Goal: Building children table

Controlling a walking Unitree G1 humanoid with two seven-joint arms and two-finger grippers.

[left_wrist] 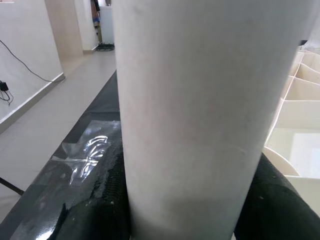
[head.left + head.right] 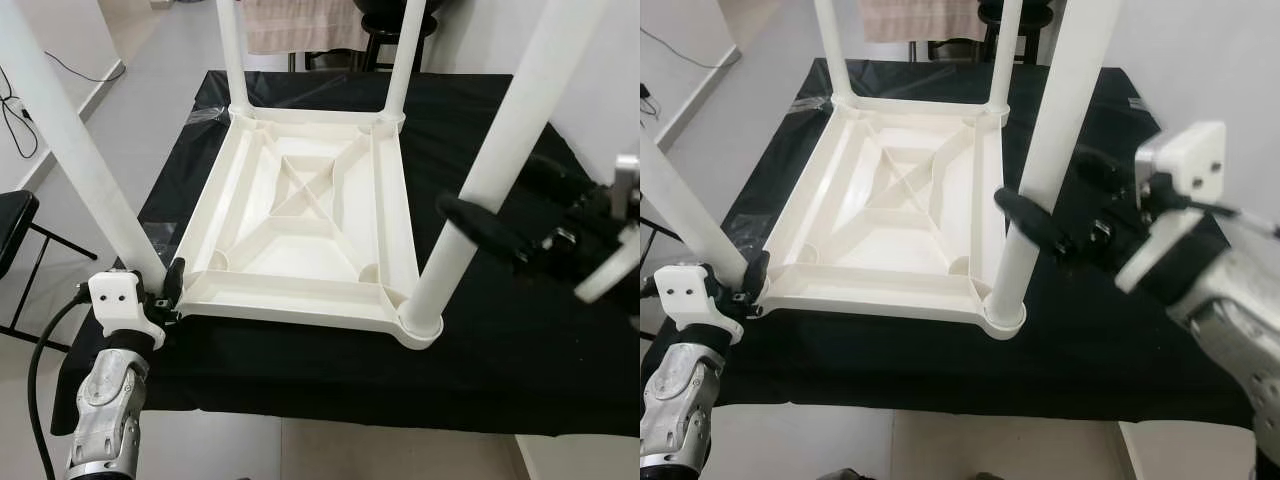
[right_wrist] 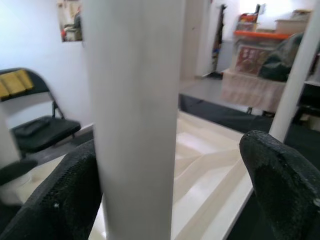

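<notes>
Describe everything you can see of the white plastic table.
The white plastic table lies upside down on a black-covered surface, its ribbed underside with an X-shaped brace facing up. Four round white legs stand upright in its corner sockets. The left gripper holds the near-left leg low down; the right gripper straddles the near-right leg, fingers apart.

A thick white table leg point(image 1: 200, 110) stands upright between the left tool's point(image 1: 187, 200) two black fingers point(image 1: 100, 205), which press its sides. Beyond one finger lies the black-covered surface point(image 1: 95, 150) with shiny clear tape point(image 1: 90, 150); beyond the other, the ribbed white tabletop underside point(image 1: 297, 115).
</notes>
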